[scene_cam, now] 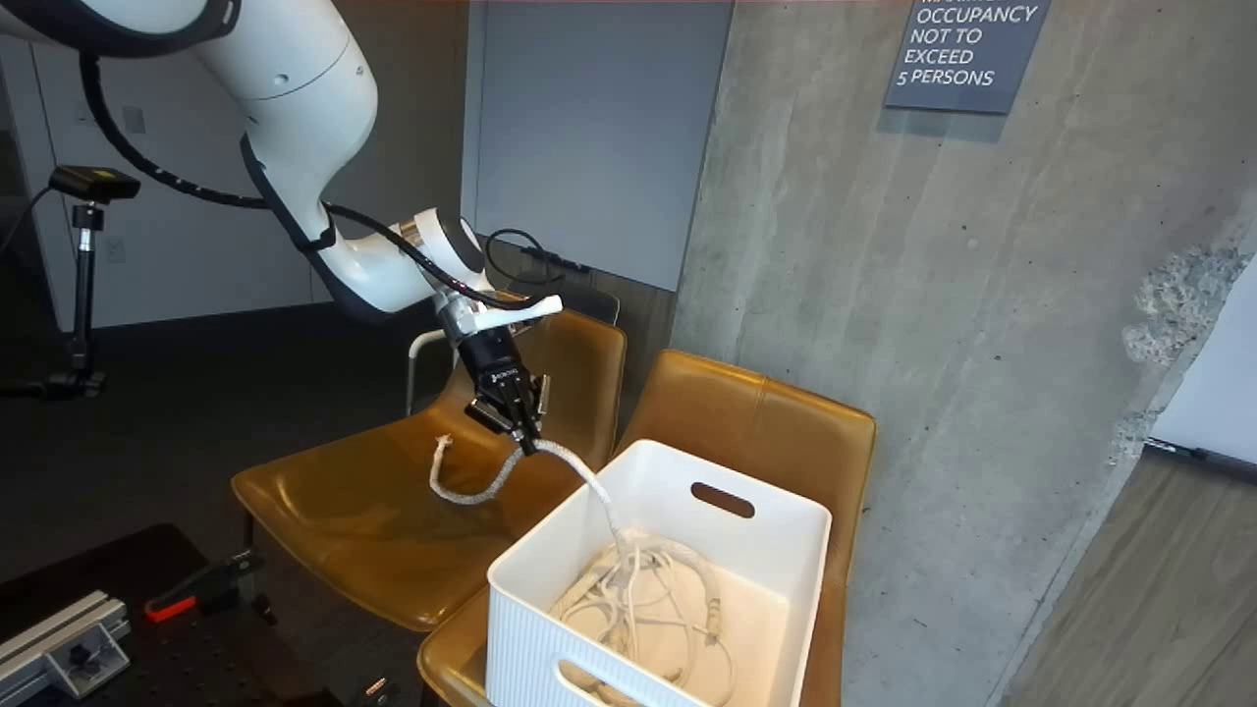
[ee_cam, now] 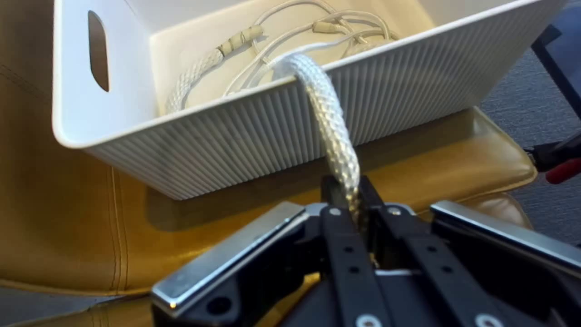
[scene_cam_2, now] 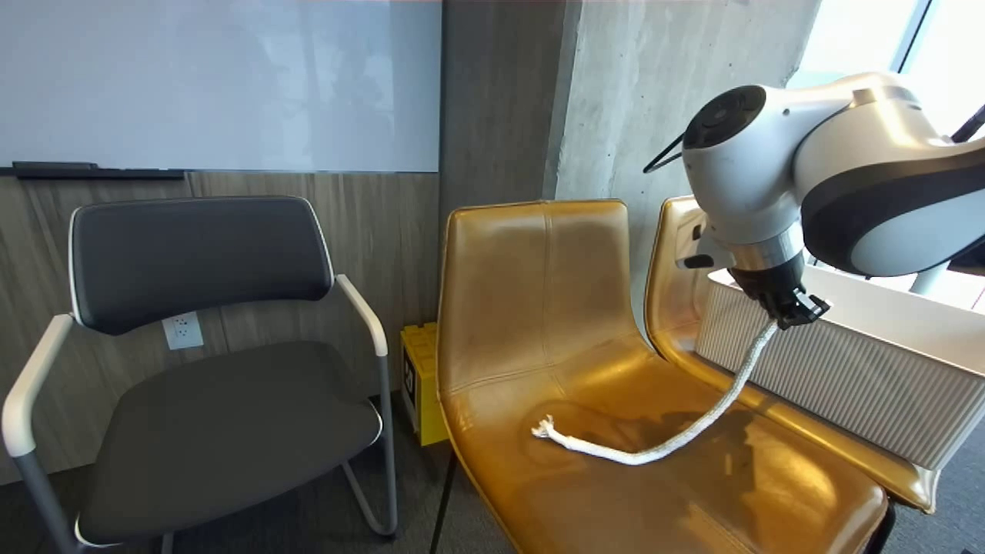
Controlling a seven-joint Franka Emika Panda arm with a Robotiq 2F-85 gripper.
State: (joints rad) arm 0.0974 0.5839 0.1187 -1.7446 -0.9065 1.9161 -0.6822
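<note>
Two fingers pinch a white rope beside the white bin

Both tips sit close together with the rope between them, above the seat of a brown chair. From the fingers, one stretch of rope crosses the bin's rim and runs down to a tangle of thin cords inside; the other drops to the seat, where its frayed end lies. The work looks partway along, I would judge: the hold is made and part of the rope is in the bin, leaving the frayed end loose on the seat. Farther out, the bin rests on a neighbouring chair; a dark chair stands near a whiteboard.
</note>
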